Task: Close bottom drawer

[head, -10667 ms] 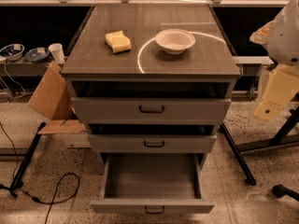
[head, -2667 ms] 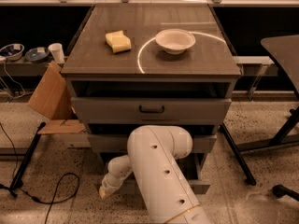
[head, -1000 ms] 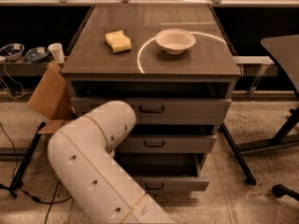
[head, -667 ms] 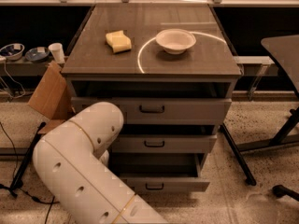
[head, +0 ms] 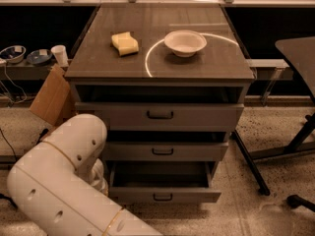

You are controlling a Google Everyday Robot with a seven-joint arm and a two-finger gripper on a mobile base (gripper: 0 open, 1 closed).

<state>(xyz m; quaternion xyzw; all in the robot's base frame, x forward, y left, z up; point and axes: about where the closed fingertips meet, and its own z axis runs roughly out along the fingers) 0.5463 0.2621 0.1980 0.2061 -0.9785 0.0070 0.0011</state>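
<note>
Jutting out from the grey three-drawer cabinet (head: 160, 68), the bottom drawer (head: 163, 196), a plain grey box with a flat front and a small black bar handle, is sitting lowest in the stack and is not yet shut. Its front is standing forward of the middle grey drawer (head: 162, 151) above it, and a dark strip of its inside is showing between the two. By my judgement, only part of the travel is done and a good deal is remaining.

The robot's thick white jointed arm (head: 59, 181) is bending low at the left, just beside the drawer's left front corner. The gripper is lying somewhere behind that arm, partly hidden; it is shut, but I cannot tell whether it is holding anything. Nothing is showing in the drawer's path.
</note>
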